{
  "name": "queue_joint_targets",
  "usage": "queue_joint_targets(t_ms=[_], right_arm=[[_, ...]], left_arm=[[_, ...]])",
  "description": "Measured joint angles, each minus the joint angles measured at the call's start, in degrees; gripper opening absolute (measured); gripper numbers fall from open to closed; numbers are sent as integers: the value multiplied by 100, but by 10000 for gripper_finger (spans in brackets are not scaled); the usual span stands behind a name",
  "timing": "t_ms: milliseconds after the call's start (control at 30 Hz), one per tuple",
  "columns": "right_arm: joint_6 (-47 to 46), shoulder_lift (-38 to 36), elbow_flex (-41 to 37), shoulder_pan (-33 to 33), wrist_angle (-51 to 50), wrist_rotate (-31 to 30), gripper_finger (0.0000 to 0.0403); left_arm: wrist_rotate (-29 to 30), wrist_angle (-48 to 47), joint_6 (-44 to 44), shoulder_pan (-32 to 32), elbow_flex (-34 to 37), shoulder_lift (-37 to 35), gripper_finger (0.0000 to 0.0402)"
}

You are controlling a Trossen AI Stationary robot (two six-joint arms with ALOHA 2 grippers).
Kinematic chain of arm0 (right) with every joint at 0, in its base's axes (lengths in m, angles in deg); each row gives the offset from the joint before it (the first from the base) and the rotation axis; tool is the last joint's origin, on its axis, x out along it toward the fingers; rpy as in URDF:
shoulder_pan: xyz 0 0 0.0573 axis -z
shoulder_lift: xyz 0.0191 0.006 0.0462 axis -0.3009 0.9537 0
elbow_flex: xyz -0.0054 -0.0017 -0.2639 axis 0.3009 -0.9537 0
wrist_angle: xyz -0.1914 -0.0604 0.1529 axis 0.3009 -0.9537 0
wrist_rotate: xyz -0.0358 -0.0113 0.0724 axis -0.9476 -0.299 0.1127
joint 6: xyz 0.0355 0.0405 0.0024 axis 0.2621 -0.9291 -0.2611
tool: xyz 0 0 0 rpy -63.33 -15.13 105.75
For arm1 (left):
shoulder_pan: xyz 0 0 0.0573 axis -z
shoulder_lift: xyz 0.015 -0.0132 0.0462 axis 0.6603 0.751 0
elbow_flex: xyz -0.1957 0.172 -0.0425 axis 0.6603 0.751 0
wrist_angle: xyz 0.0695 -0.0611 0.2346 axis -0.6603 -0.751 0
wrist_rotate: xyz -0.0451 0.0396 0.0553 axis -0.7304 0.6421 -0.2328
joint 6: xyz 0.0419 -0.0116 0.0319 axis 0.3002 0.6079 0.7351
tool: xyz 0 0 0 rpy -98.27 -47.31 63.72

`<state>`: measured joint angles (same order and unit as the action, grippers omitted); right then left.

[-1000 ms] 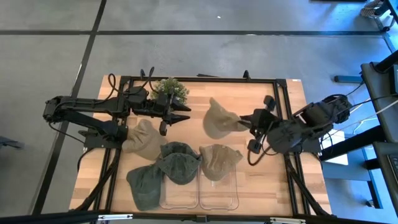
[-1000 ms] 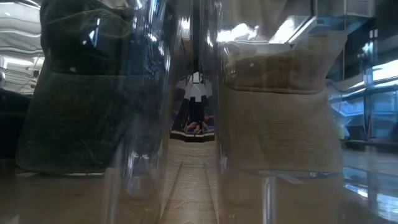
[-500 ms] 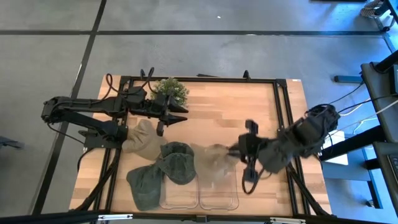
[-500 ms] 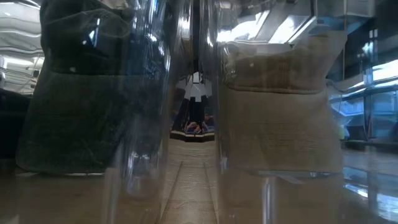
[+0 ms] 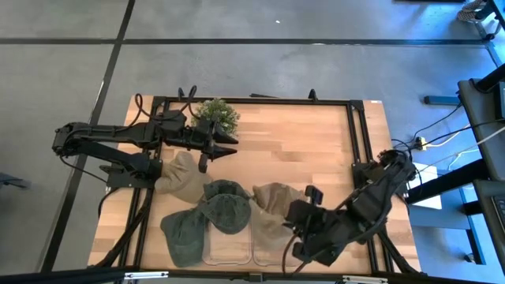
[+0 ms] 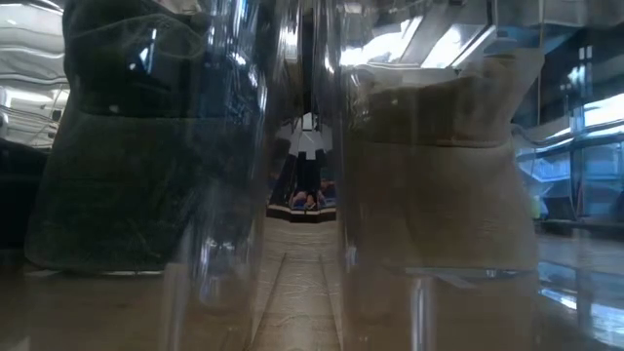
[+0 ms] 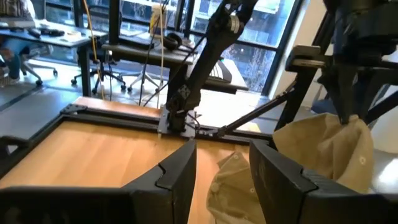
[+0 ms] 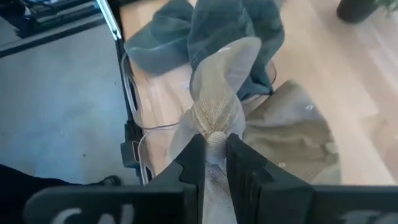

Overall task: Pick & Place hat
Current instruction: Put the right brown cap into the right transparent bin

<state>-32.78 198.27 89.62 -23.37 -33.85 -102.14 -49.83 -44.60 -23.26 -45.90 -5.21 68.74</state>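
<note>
Step in hand: placing; the right gripper hung over the right clear bin at the worktop's near edge, carrying a tan hat.
Right gripper: clenched on a bunched fold of the tan hat, both dark fingers pressed against the cloth in the right wrist view.
Tan hat: hanging from that pinch above the right clear bin, its loose part draping toward another tan hat already lying over the bin's far rim.
Left gripper: fingers parted and holding nothing, poised above the worktop near the small potted plant, well apart from the bins.
Other hats: a third tan hat lay beside the left arm; a green hat sat on the left clear bin, and another green hat lay just beside it.
Low view: the bin walls filled the picture, with dark cloth behind the one on the picture's left and tan cloth behind the one on its right.
Progress, as judged: sorting by colour looked partly done, with at least one tan hat yet to be lifted.
Next move calls for: lowering the carried hat until the cloth is inside the bin walls, then parting the fingers and rising straight up so the fabric does not drag out.
</note>
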Motion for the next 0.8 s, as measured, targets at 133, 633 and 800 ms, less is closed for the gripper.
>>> queue_joint_targets(t_ms=[133, 633, 800], right_arm=[[-631, 7, 3, -65, -490, -32, 50], [502, 184, -622, 219, -499, 145, 50], [1299, 188, -1006, 529, -589, 602, 50]], left_arm=[[-102, -198, -121, 4, 0, 0, 143], [-509, -452, -132, 4, 0, 2, 143], [-621, -454, -32, 4, 0, 2, 143]])
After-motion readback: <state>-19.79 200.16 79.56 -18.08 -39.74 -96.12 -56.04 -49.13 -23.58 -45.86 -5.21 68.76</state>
